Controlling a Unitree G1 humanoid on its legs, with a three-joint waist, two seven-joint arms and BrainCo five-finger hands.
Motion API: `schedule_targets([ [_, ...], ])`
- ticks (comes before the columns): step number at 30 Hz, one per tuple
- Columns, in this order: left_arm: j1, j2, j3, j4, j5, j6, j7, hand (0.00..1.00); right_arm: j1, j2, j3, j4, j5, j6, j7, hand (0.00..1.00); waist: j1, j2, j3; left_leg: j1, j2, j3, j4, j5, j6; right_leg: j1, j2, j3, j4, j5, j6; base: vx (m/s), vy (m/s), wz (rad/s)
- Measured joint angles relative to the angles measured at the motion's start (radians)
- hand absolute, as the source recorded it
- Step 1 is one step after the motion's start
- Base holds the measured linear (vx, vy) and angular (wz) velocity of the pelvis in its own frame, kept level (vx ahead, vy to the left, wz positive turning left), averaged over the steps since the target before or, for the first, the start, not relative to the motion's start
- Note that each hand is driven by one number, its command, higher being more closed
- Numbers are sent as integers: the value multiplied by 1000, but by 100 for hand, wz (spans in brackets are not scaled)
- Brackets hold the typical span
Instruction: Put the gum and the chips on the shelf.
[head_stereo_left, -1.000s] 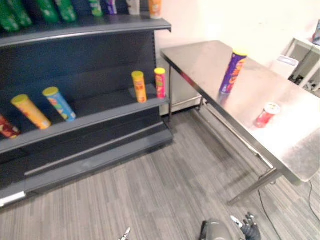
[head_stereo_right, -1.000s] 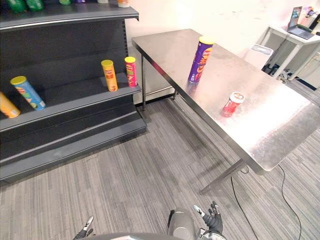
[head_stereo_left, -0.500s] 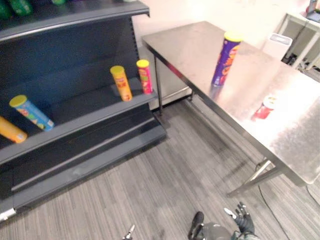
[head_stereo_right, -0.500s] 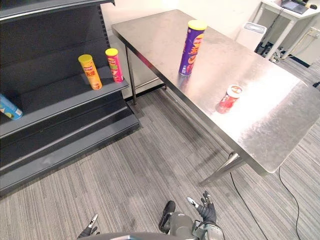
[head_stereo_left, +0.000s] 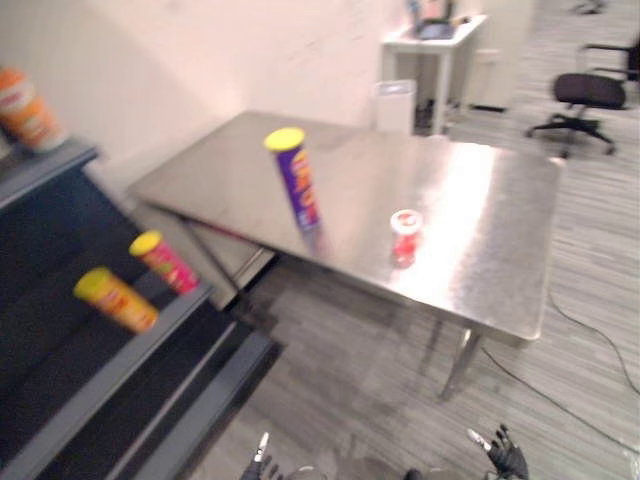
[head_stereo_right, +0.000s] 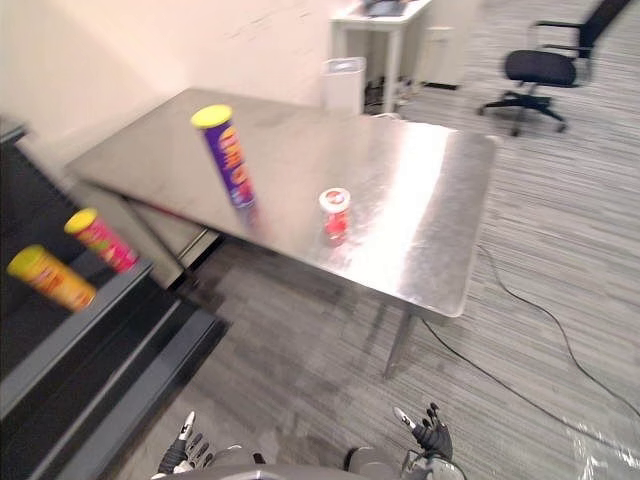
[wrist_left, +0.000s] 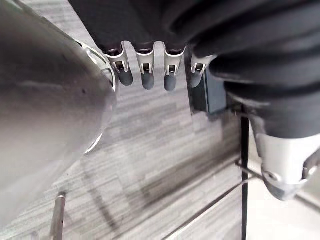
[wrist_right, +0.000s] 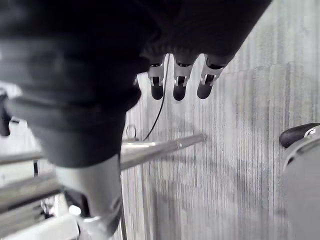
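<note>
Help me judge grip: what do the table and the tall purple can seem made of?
Table: seemingly brushed steel, silver with bright smeared glare. Tall purple can: probably a printed cardboard tube under a yellow plastic lid, though its look leaves that open.

We see purple chips can (head_stereo_right: 228, 158) w/ yellow lid standing on steel table (head_stereo_right: 425, 175); red gum tub (head_stereo_right: 335, 212) w/ white lid nearby.
</note>
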Motion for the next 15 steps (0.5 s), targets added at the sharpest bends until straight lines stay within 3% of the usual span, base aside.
schedule_targets([
  [1,-2,0,0,1,0,-3,0,0,9,1,-22,35,5,1,-1,0,-3,-8,1,3,-24,-78,-151,18,16,11,-6,55,-13,5,20,233,220,-106],
  [4,-2,1,4,9,0,-5,-6,0,43,4,-48,52,34,-2,5,0,-4,-23,7,21,-53,-185,-353,96,25,24,-29,118,-17,-5,66,231,293,-81],
  [6,0,-10,12,28,1,-6,-19,0,78,0,-83,54,47,-9,9,0,-3,-5,8,52,-57,-231,-429,229,-13,32,-30,162,-7,-35,123,207,425,-55],
  [7,1,6,19,36,10,-8,-21,0,81,20,-85,62,44,-17,8,0,-6,-30,2,74,-93,-196,-431,205,-3,43,-69,176,-10,-38,135,194,459,-62],
  [8,2,32,19,38,30,-1,-24,0,87,46,-82,63,40,-23,8,0,-4,-74,-5,105,-130,-153,-462,194,16,43,-111,186,-14,-40,141,147,343,-56],
  [10,0,56,18,40,53,11,-33,0,82,76,-82,63,32,-32,7,0,-5,-108,-14,131,-177,-115,-501,187,33,43,-158,184,-28,-24,161,105,282,-54],
  [11,-2,59,18,45,69,18,-34,0,81,80,-82,63,32,-34,8,0,-5,-111,-18,147,-192,-94,-521,184,39,43,-174,183,-34,-9,168,119,295,-56],
  [15,-5,55,-22,86,87,44,-32,0,79,76,-83,62,24,-51,-3,0,-30,-68,-52,209,-210,-37,-612,182,53,31,-178,144,-53,75,166,131,153,-41],
])
